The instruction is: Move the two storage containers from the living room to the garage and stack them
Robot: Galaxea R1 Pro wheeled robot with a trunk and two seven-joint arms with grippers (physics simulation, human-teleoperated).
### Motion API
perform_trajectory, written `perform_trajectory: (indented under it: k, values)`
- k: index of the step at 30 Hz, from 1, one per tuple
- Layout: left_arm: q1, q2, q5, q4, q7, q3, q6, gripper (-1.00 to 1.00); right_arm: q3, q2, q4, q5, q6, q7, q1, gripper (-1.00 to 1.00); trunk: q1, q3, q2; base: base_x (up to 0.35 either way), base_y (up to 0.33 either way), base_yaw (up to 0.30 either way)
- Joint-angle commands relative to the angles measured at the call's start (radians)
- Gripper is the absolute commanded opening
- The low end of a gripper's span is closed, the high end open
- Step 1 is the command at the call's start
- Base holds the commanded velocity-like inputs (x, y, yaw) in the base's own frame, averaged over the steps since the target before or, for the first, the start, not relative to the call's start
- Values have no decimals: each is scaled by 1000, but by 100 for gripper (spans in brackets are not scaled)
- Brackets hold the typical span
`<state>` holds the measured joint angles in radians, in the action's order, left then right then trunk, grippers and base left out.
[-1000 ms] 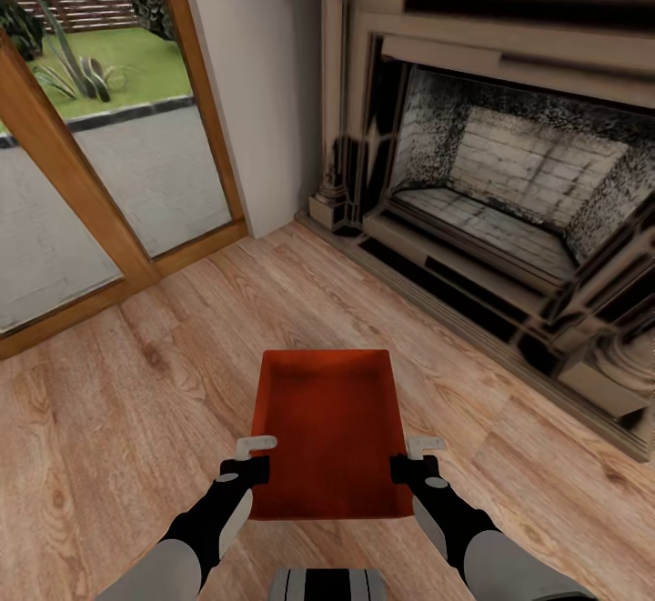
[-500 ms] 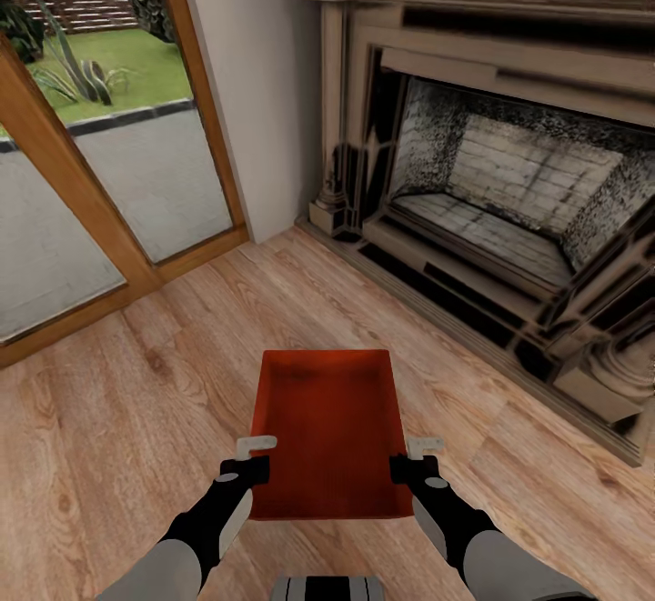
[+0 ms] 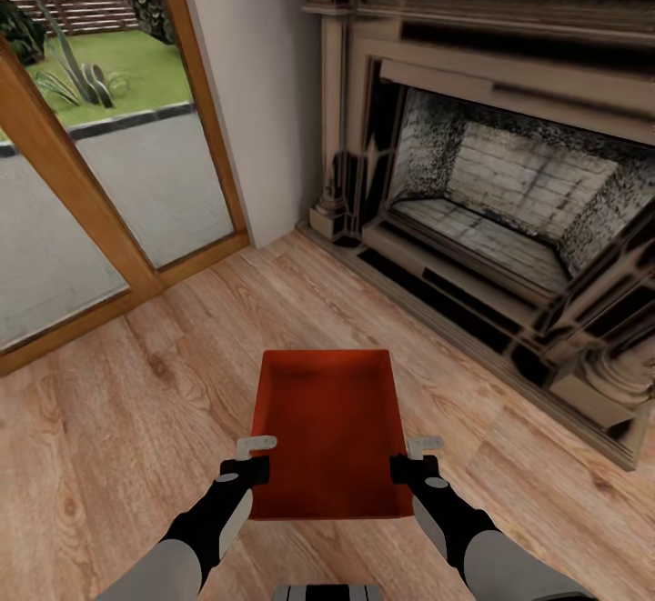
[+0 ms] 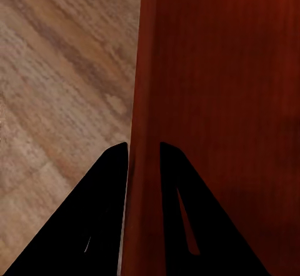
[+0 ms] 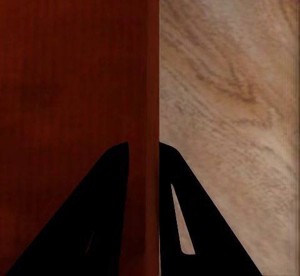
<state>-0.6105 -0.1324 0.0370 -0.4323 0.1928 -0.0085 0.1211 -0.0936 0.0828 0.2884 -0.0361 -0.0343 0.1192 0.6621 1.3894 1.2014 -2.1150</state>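
Both hands are gripping one storage container (image 3: 329, 433) out front: left hand (image 3: 256, 457) clamped on its left wall, right hand (image 3: 414, 457) clamped on its right wall. Wood plank floor (image 3: 118, 419) is lying open ahead and left. The fireplace (image 3: 509, 210) is crowding the right; glass doors (image 3: 91, 183) are closing the far left.

Container (image 3: 329, 428) between both arms; fireplace (image 3: 509, 192) right, glass doors (image 3: 100, 155) left.

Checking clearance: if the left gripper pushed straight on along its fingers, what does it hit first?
Nothing separate: the left gripper already clamps the container's side wall. Beyond lies wood floor, depth unclear.
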Motion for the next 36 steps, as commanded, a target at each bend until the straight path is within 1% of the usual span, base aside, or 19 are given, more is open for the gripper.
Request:
perform_trajectory:
  k: [1,36]
  values:
    - [0,1,-12,-3,11,7,8,-100,0,-1,-2,1,-4,14,1,-100,-4,-3,7,0,0,0]
    - [0,1,-12,-3,11,7,8,-100,0,0,-2,-2,-1,14,1,-100,-138,-112,252,0,0,0]
